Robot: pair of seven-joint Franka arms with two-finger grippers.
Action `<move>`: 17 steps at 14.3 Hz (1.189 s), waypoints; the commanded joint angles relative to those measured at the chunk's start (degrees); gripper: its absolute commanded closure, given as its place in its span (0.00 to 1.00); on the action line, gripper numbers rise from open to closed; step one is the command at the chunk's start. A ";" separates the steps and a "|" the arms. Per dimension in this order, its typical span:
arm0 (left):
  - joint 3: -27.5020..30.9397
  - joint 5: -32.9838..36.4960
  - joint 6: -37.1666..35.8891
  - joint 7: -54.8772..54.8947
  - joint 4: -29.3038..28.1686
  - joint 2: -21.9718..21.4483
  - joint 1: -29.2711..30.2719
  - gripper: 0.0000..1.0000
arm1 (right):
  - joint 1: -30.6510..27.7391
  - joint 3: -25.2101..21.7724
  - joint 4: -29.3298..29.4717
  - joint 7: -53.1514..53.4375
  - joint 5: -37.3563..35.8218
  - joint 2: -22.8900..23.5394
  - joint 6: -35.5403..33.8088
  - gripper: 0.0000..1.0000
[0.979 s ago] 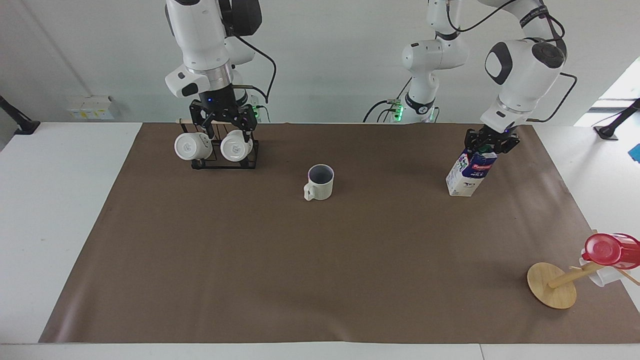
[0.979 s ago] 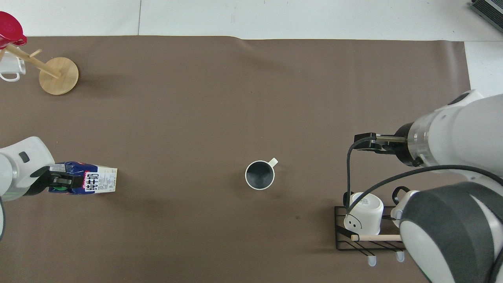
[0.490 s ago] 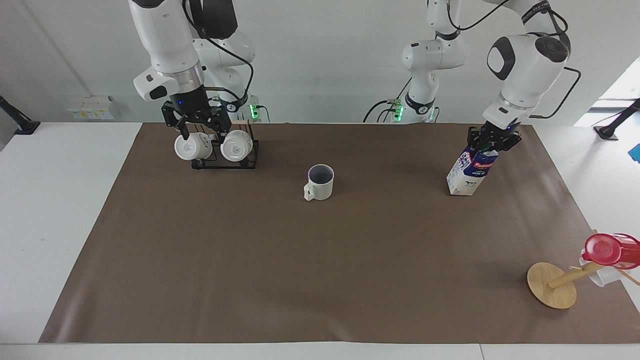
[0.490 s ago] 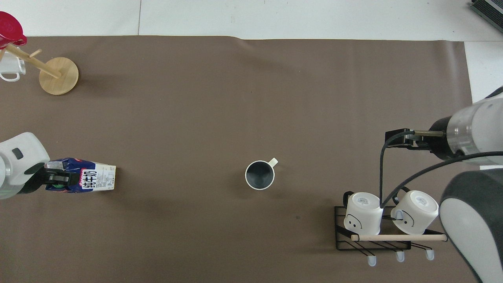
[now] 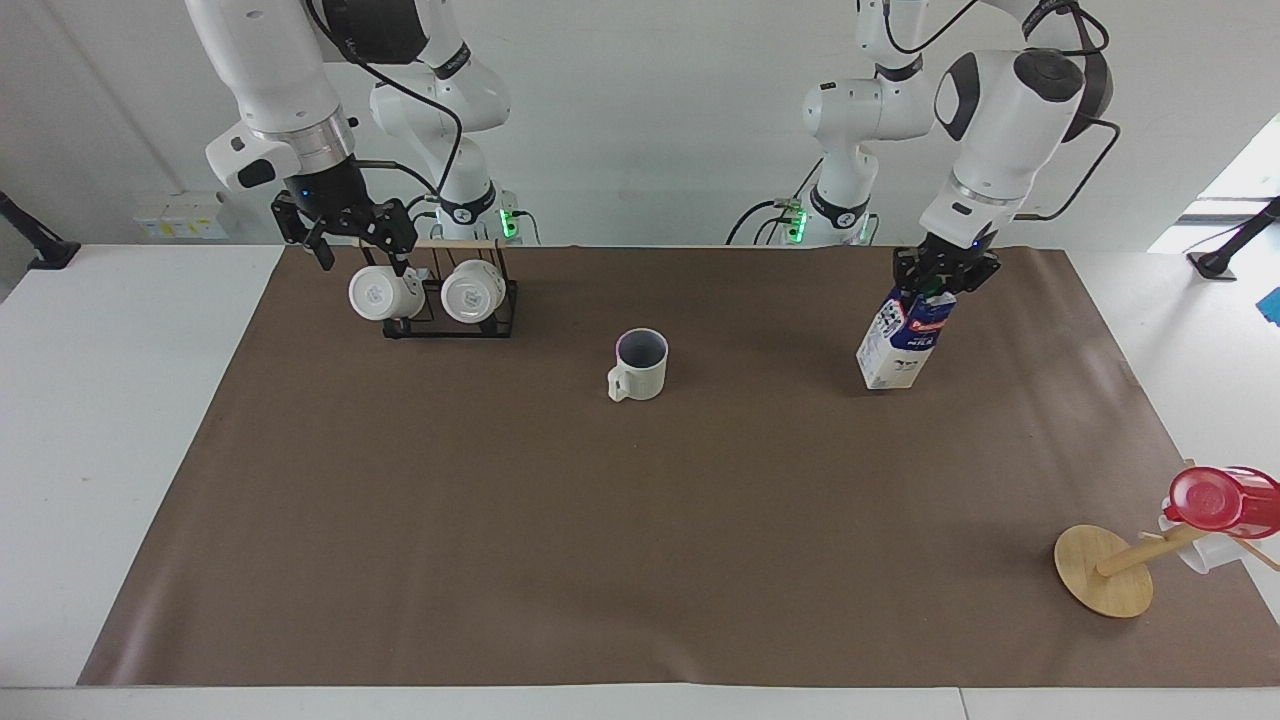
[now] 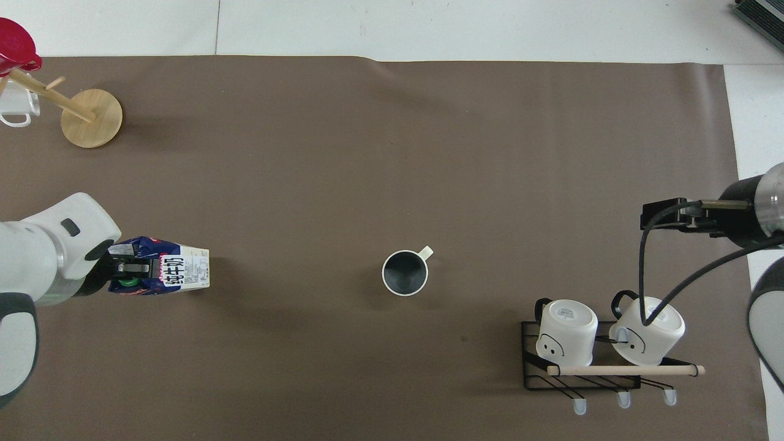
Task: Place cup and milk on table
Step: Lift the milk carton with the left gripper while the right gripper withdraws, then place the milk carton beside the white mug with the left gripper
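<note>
The cream cup (image 5: 640, 362) (image 6: 404, 273) stands upright on the brown paper of the table (image 5: 600, 520) (image 6: 367, 153), its handle pointing away from the robots. My left gripper (image 5: 940, 282) (image 6: 128, 274) is shut on the top of the milk (image 5: 895, 345) (image 6: 177, 274). The blue and white carton hangs tilted, its base low over the paper toward the left arm's end of the table. My right gripper (image 5: 362, 258) (image 6: 670, 214) stands open and holds nothing, raised over the mug rack's outer end.
A black wire rack (image 5: 450, 325) (image 6: 582, 373) carries two white mugs near the right arm's base. A wooden mug tree (image 5: 1105, 570) (image 6: 92, 110) with a red cup (image 5: 1220, 500) (image 6: 15, 43) stands at the corner farthest from the right arm.
My left gripper has carried the milk sideways toward the cup. The right gripper has risen and swung outward from over the rack toward its own end of the table.
</note>
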 commanded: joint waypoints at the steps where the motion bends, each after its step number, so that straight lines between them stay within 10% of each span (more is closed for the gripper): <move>1: 0.68 0.37 -1.21 -8.26 2.75 1.05 -6.50 0.54 | -0.20 0.58 4.32 -1.09 0.84 0.80 -3.70 0.00; 17: 0.50 3.79 6.26 -34.65 8.57 13.62 -26.29 0.57 | -7.94 4.90 15.58 -3.46 -0.21 5.38 -12.59 0.00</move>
